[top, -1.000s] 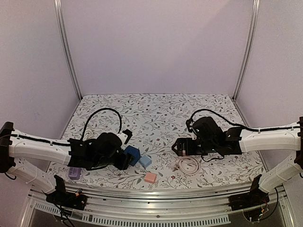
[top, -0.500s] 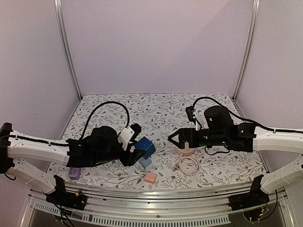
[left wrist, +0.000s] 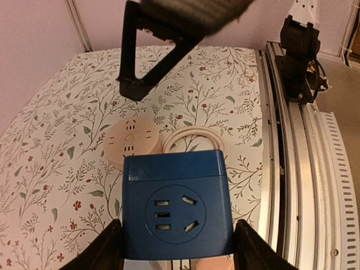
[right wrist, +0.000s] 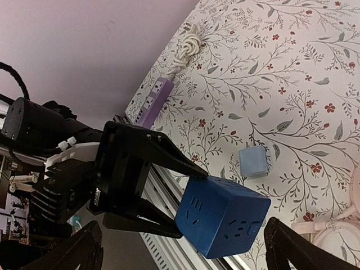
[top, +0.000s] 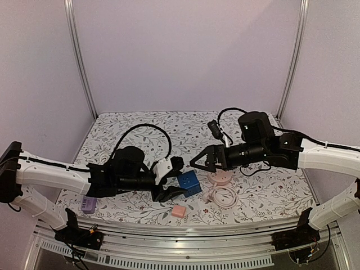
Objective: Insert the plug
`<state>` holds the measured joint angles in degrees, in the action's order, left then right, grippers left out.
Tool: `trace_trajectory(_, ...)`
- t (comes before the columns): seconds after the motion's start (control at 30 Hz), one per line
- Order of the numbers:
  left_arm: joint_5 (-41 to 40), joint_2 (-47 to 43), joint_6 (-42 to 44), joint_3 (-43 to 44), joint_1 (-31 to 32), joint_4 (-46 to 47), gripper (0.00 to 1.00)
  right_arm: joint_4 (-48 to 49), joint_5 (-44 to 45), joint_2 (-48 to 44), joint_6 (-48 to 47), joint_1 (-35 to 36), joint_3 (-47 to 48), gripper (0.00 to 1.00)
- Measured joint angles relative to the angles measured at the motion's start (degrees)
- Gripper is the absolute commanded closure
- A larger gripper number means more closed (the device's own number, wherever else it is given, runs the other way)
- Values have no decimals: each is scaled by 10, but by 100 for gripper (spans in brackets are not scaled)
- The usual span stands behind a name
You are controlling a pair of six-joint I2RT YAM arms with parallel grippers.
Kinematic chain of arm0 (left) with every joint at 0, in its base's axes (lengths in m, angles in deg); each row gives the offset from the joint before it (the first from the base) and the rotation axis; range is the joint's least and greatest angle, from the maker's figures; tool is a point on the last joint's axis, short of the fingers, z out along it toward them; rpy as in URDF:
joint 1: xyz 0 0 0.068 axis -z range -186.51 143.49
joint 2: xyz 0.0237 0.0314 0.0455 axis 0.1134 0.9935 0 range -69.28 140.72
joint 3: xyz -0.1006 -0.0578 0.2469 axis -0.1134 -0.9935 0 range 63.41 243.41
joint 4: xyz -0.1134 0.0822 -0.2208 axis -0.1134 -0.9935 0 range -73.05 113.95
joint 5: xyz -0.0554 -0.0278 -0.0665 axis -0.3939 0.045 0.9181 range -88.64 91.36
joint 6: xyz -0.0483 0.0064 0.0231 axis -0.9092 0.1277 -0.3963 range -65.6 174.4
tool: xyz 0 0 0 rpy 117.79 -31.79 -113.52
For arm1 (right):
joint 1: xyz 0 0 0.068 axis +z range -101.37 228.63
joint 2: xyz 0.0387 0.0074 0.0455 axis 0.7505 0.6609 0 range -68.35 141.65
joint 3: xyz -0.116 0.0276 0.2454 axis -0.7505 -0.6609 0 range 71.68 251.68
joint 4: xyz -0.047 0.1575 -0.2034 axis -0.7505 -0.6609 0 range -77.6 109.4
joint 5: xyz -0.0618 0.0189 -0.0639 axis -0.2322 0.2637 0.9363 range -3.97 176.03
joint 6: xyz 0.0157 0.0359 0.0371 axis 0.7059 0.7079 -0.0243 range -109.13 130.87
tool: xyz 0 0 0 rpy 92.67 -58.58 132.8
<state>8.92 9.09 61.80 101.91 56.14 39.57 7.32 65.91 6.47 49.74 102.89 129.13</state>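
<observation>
Left gripper clamps the blue socket cube aloft; right gripper hangs just right of it, fingers spread wide.

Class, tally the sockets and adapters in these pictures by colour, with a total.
Dark blue: 1, dark blue plastic cube socket
Light blue: 1, light blue square adapter
Pink: 2, pale pink round socket, small pink block
Purple: 1, purple power strip
Total: 5
</observation>
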Motion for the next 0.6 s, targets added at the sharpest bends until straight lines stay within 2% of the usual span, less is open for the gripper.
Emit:
trace_trajectory(0.3,34,0,41,7,-2,21,100,-15,-92,18,25,-50,-27,1)
trace_trajectory(0.6,56,-3,55,-1,-7,53,100,26,-230,30,59,-57,-41,1)
